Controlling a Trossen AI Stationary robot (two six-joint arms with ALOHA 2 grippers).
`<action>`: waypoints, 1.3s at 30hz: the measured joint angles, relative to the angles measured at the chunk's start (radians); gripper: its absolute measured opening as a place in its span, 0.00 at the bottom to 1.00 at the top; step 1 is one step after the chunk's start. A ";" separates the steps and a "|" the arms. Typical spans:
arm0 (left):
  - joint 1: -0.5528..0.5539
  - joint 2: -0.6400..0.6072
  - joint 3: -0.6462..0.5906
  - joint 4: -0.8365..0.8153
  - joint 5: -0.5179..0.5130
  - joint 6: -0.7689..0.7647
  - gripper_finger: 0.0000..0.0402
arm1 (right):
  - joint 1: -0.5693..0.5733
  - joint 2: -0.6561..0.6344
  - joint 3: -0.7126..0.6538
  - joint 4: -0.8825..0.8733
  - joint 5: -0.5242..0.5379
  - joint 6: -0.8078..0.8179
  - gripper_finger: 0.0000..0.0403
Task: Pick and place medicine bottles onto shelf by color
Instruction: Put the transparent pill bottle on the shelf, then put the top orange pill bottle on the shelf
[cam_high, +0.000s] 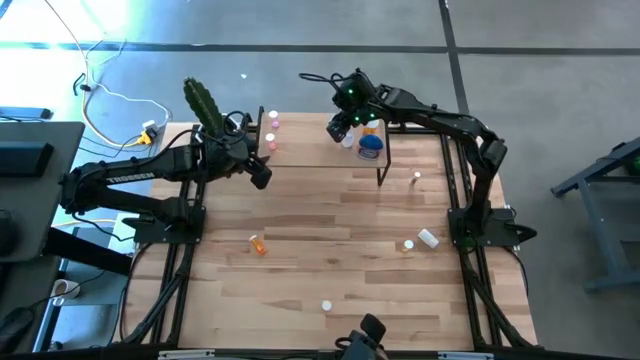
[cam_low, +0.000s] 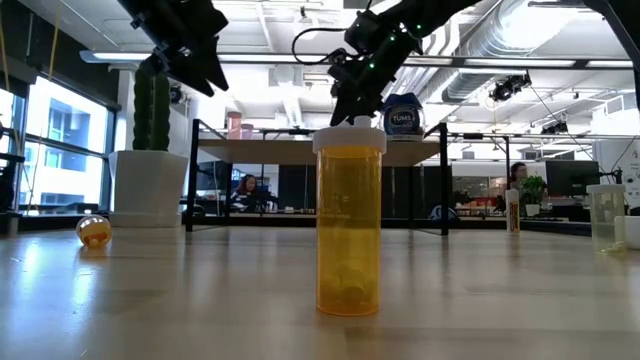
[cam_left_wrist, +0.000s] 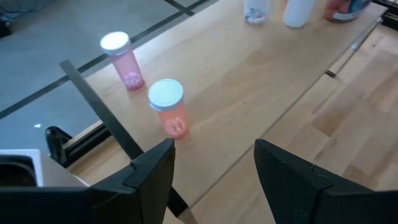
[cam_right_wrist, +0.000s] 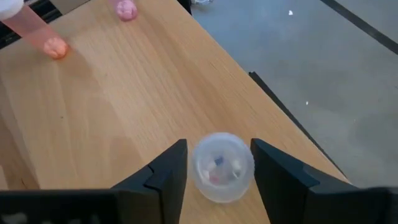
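The shelf (cam_high: 320, 160) stands at the table's far edge. Two pink bottles (cam_left_wrist: 126, 61) (cam_left_wrist: 168, 108) stand upright at its left end. A clear bottle (cam_right_wrist: 222, 167), a white bottle (cam_left_wrist: 298, 12) and a squat blue bottle (cam_high: 370, 148) stand at its right end. My right gripper (cam_right_wrist: 219, 163) hovers over that right end, open, with one finger on either side of the clear bottle. My left gripper (cam_left_wrist: 214, 163) hangs open with nothing between its fingers, beside the shelf's left end, near the pink bottles. My right gripper comes slanting down from above, its fingers (cam_right_wrist: 176, 167) on either side of the clear bottle's round wall (cam_right_wrist: 200, 169). A thin gap shows at one finger. I cannot tell whether the other finger touches the wall.
Loose bottles are on the table: an orange one lying (cam_high: 258, 243), an orange one upright near the front edge (cam_low: 348, 220), and others at the right (cam_high: 428, 238) (cam_high: 407, 243) (cam_high: 417, 178). A cactus in a white pot (cam_low: 150, 150) stands at the far left.
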 joint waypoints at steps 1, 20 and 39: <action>0.000 0.000 0.000 0.000 0.008 0.000 0.52 | 0.000 0.000 0.000 0.001 0.000 0.000 0.43; 0.000 0.000 0.000 -0.011 0.070 0.001 0.52 | 0.002 -0.014 0.140 -0.068 0.004 0.010 0.52; -0.011 -0.025 0.000 -0.013 0.292 -0.015 0.52 | 0.137 -0.193 0.105 -0.201 0.154 0.038 0.52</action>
